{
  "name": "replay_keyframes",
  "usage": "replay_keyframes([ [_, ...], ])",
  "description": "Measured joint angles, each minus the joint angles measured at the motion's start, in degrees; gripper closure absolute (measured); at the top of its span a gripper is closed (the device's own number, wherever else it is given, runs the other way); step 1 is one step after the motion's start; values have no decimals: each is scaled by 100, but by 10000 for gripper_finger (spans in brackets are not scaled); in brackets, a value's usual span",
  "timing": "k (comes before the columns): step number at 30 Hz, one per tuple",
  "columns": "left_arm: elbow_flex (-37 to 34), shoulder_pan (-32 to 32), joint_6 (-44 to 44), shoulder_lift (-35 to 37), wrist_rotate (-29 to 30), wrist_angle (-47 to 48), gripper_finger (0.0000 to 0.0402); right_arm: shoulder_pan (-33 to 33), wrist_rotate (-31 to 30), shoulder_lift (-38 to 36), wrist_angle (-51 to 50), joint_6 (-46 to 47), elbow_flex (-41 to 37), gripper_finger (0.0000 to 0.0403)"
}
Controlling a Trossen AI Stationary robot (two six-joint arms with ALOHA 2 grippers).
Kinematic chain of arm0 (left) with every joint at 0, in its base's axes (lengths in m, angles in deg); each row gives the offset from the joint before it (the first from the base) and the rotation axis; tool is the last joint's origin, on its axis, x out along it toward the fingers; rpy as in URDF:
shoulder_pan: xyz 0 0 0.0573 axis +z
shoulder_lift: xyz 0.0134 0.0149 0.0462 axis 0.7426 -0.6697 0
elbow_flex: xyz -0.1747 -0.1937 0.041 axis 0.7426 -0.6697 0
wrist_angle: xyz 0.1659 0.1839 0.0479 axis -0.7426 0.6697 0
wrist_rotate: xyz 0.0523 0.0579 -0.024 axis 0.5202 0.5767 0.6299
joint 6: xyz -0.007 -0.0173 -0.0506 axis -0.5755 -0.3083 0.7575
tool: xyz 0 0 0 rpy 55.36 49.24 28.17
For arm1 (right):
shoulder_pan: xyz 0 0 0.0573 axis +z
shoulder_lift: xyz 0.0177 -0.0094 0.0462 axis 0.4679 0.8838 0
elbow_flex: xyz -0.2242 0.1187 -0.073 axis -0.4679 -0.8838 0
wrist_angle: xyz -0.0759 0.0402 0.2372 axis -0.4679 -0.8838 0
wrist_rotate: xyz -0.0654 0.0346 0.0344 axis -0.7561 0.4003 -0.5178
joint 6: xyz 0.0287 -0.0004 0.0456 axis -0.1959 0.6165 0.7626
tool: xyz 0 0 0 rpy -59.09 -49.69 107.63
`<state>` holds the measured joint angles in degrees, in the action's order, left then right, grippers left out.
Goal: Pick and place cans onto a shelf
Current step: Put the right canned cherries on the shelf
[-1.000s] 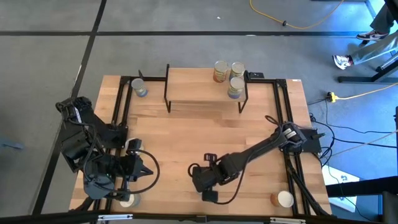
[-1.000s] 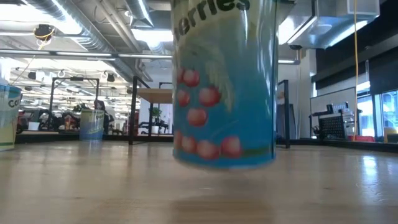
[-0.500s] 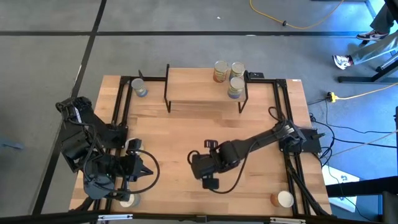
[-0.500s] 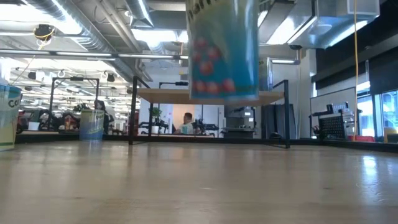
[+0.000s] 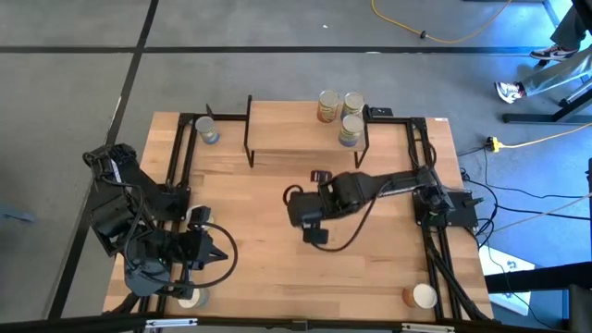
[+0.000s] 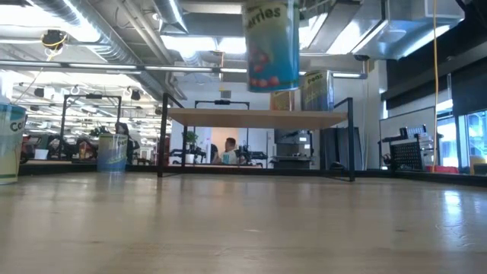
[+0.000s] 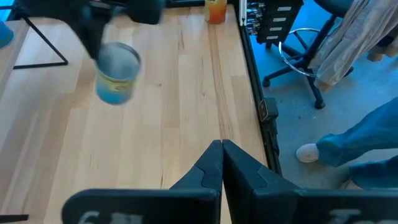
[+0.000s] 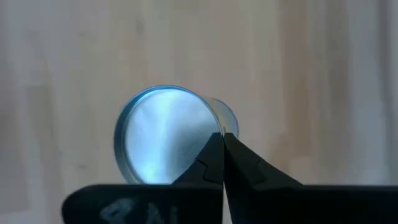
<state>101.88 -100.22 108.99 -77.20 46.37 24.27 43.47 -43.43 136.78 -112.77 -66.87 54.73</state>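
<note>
Right tool (image 5: 294, 205) raised blue can (image 6: 271, 46) toward shelf (image 6: 259, 116)

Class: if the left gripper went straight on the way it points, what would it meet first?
From the left gripper, probably the bare tabletop, well short of the orange can by the far rail; depth unclear.

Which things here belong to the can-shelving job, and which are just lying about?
Job: blue cherry-label tin in the right gripper; three round-topped tins on the light-wood, black-legged shelf; grey-blue tin beside the shelf.
Lying about: yellow floor cable; person's white shoe.
</note>
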Motion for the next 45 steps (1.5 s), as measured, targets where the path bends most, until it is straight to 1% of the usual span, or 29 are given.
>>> replay_keyframes([
  [17,0,0,-7,0,9,4,401,-902,-151,-536,-142,-781,14,403],
  [25,0,2,-4,0,76,4,401,-1471,-143,-709,-127,-1153,16,403],
  [29,0,2,-2,0,137,2,401,-1769,-42,-792,-15,-1388,16,403],
  [38,0,188,-2,2,174,0,401,-2421,5,-835,5,-1929,16,403],
  [45,0,386,-96,2,-13,2,401,-2850,10,-833,18,-2242,16,403],
])
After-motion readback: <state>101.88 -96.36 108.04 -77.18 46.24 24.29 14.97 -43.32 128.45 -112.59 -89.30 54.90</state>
